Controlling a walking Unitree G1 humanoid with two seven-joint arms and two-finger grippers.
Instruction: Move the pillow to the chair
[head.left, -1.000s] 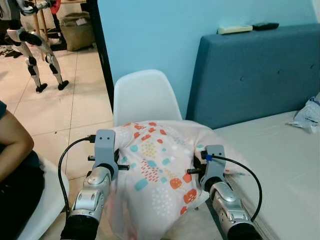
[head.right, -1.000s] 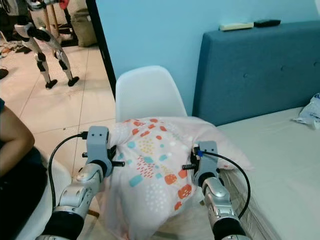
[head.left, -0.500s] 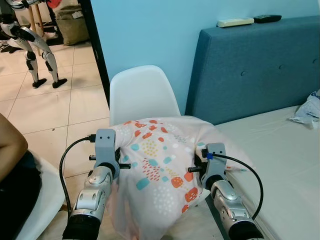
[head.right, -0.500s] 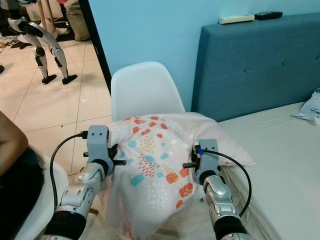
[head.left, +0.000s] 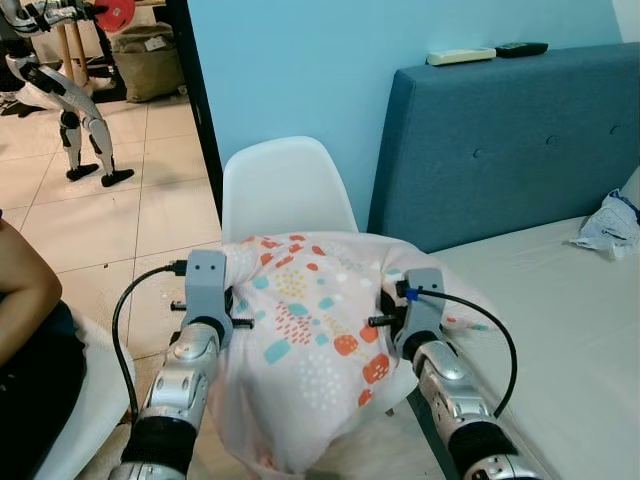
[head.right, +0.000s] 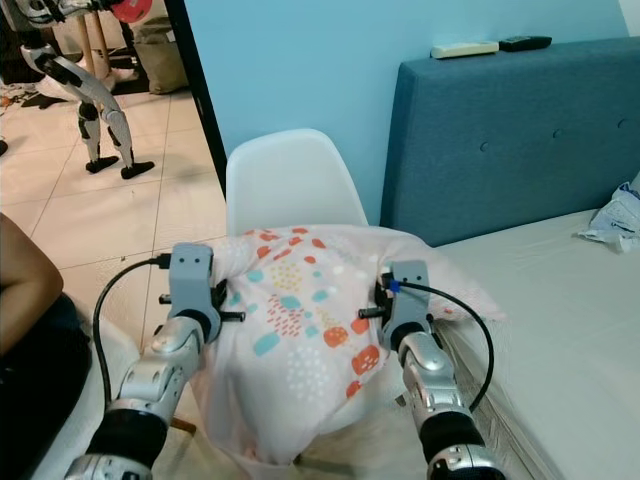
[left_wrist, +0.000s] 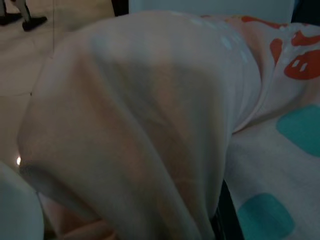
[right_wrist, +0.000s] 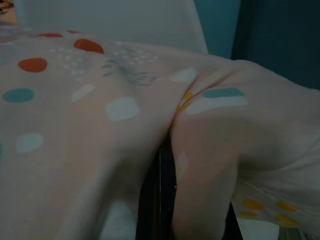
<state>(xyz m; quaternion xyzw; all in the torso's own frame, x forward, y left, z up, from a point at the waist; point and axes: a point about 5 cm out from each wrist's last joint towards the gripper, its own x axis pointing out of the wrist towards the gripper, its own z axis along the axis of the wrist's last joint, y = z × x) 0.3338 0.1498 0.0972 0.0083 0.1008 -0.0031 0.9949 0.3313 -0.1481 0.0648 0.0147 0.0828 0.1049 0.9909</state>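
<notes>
A pale pink pillow (head.left: 310, 330) with orange, teal and white spots hangs between my two arms, just in front of the white plastic chair (head.left: 285, 190). Its far edge lies over the front of the chair seat. My left gripper (head.left: 232, 302) is shut on the pillow's left side and my right gripper (head.left: 392, 305) is shut on its right side. The fabric drapes over both sets of fingers. In the left wrist view the pillow cloth (left_wrist: 150, 120) bulges close to the lens. In the right wrist view a fold of the pillow (right_wrist: 200, 130) is pinched over a dark finger.
A bed (head.left: 560, 330) with a blue headboard (head.left: 500, 140) stands to the right, with a crumpled bag (head.left: 605, 218) on it. A person's arm (head.left: 25, 295) and another white seat (head.left: 95, 385) are at the left. Another robot's legs (head.left: 85, 130) stand on the tiled floor beyond the doorway.
The camera has swayed a little. Both arms have carried the pillow slightly higher and closer to the chair. Both grips are unchanged.
</notes>
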